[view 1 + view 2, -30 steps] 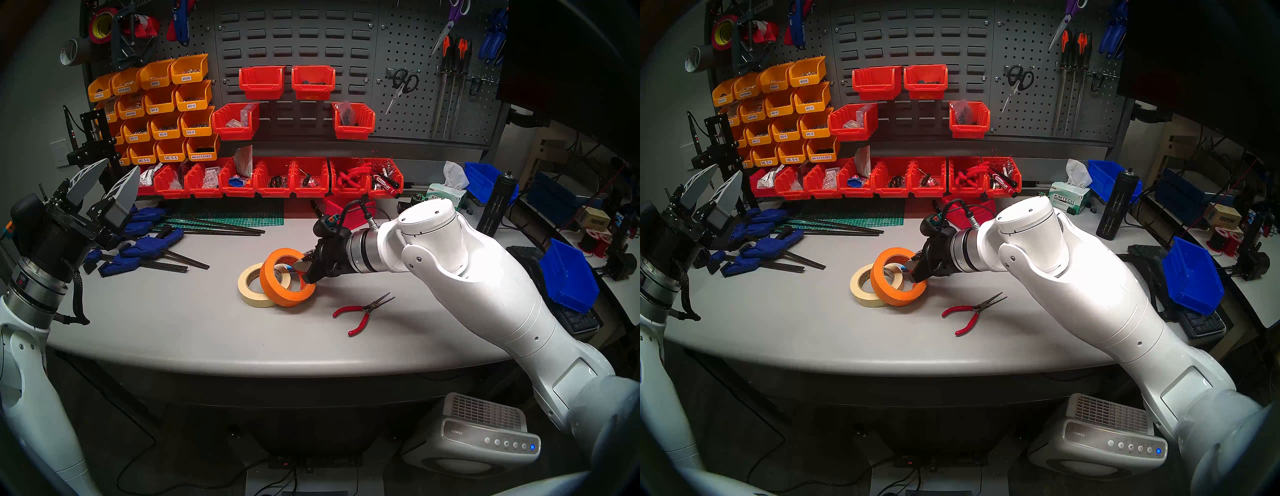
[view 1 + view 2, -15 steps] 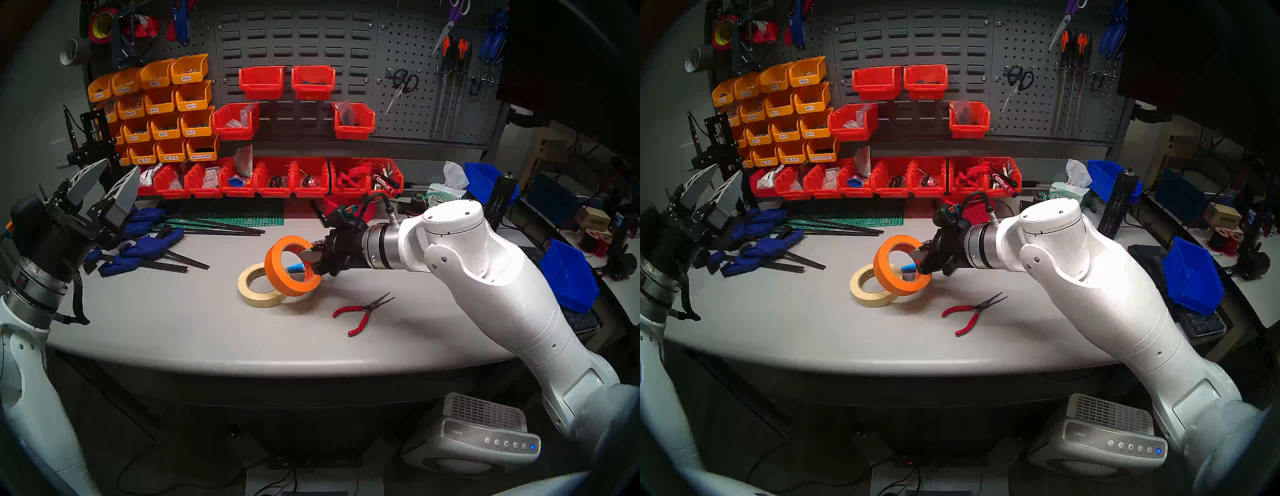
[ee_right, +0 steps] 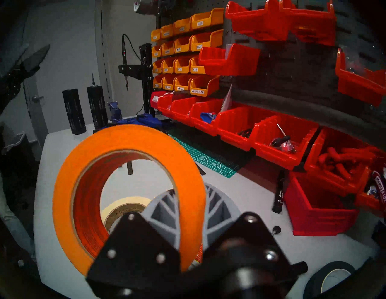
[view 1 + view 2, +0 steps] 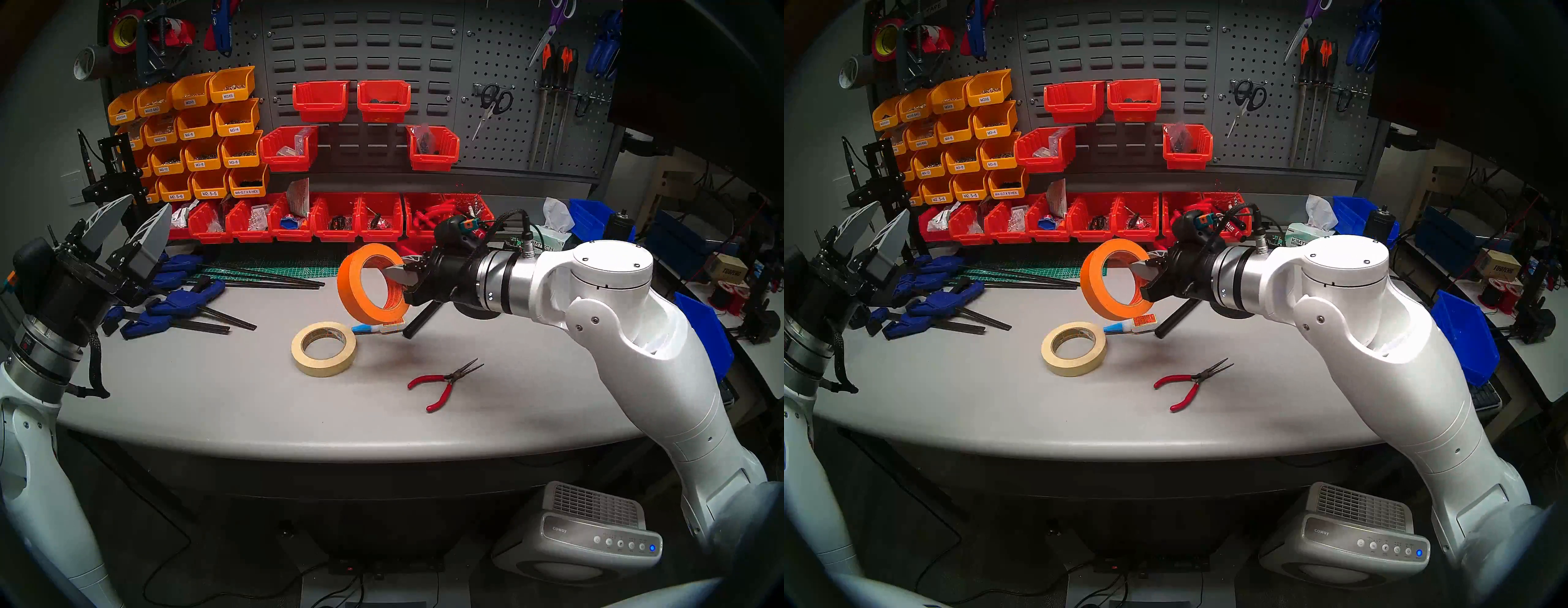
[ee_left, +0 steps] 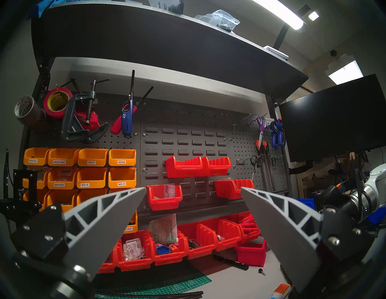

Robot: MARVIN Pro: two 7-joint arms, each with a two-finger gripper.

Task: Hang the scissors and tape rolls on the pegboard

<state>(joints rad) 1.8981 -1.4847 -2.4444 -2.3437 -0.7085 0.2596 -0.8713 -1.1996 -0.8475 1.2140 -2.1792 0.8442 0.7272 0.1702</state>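
orange tape roll (image 4: pixel 370 283): matt papery | cream tape roll (image 4: pixel 323 348): matt paper | fingers (image 5: pixel 108 217): grey ribbed matt plastic | pegboard (image 4: pixel 517 127): dark perforated painted metal | surface (image 4: pixel 237 395): smooth matt grey | pliers (image 4: pixel 443 384): glossy red grips, dark metal

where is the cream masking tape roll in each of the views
Head stereo left: the flat cream masking tape roll lies on the grey table, centre, below the lifted orange tape roll.
Head stereo right: same, left of centre.
Left wrist: not in view.
Right wrist: partly seen through the orange roll's hole, low centre.
Shared landmark: the red-handled pliers in both head views; the orange roll links the right wrist view.
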